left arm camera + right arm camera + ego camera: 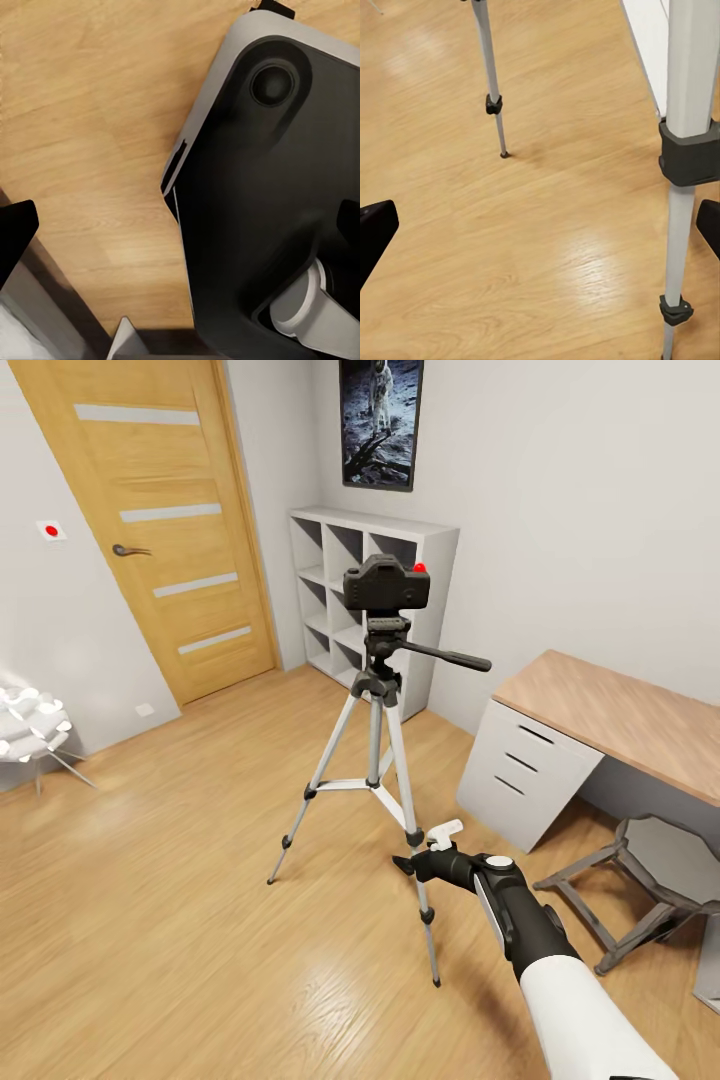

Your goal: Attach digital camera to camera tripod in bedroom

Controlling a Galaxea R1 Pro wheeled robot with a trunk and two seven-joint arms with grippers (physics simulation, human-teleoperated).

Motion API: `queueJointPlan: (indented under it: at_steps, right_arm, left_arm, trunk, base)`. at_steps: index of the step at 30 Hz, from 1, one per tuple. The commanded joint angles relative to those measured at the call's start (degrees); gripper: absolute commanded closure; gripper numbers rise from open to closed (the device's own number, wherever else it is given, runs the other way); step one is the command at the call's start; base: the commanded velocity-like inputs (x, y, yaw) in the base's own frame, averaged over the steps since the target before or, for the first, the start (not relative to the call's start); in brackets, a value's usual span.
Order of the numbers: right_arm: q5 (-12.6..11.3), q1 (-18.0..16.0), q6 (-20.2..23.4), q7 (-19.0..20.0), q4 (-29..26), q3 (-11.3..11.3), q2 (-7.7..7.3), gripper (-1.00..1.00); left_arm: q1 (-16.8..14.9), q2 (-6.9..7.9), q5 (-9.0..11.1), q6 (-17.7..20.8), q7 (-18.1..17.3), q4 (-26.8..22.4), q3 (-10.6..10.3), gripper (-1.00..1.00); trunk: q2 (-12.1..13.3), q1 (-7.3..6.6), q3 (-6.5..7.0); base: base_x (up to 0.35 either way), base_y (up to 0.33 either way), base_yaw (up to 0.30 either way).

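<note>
So the digital camera (387, 582), black and boxy with a red dot on its top corner, sits on the head of the camera tripod (377, 735), squarely over the plate as far as the head view shows, upright. The pan handle (447, 654) sticks out toward 3 o'clock from the head. The three silver legs are splayed on the light wood floor (170, 920), black feet down. The right gripper (428, 850) hangs low at about 5 o'clock from the camera, just beside the near tripod leg (684, 187); its dark fingertips (375, 232) stand wide apart with only floor and leg between them, holding nothing. In the right wrist view another leg (489, 71) is planted farther off on the planks. The left gripper's fingertip (16, 229) shows dark over the floor beside the robot's own grey and black base (277, 187); cannot tell if that claw is apart or together. Behind the tripod at 12 o'clock is the white cube shelf (375, 595), astronaut poster (380, 422) above it. Oak door (160, 525) at 10 o'clock, wood-topped desk (620, 720) with drawers at 3 o'clock, a grey stool (650, 885) near it, a white chair (30, 730) at 9 o'clock.
</note>
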Motion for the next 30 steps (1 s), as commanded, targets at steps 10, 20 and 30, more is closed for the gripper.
queueJointPlan:
  at_steps: [10, 20, 30]
  right_arm:
    - [0.3, 0.0, 0.3, 0.5, 0.6, -0.5, -0.07, -1.0]
    - [0.2, 0.0, -0.1, 0.3, 11.1, -0.6, -5.09, -1.0]
    - [0.3, 0.0, -0.5, -0.5, 23.9, -0.7, -12.02, -1.0]
  left_arm:
    - [-0.1, 0.1, 0.3, 0.2, 0.1, 0.1, -0.5, -1.0]
    - [0.0, 0.11, 0.3, 0.2, 0.1, 0.1, -0.5, -1.0]
    - [0.0, -0.09, 0.3, 0.2, 0.1, 0.1, -0.5, -1.0]
  trunk:
    - [-0.1, 0.03, -0.1]
    - [-0.1, 0.03, -0.1]
    - [-0.1, 0.03, -0.1]
  base:
    - [0.0, 0.0, 0.0]
    - [0.0, 0.0, 0.0]
    - [0.0, 0.0, 0.0]
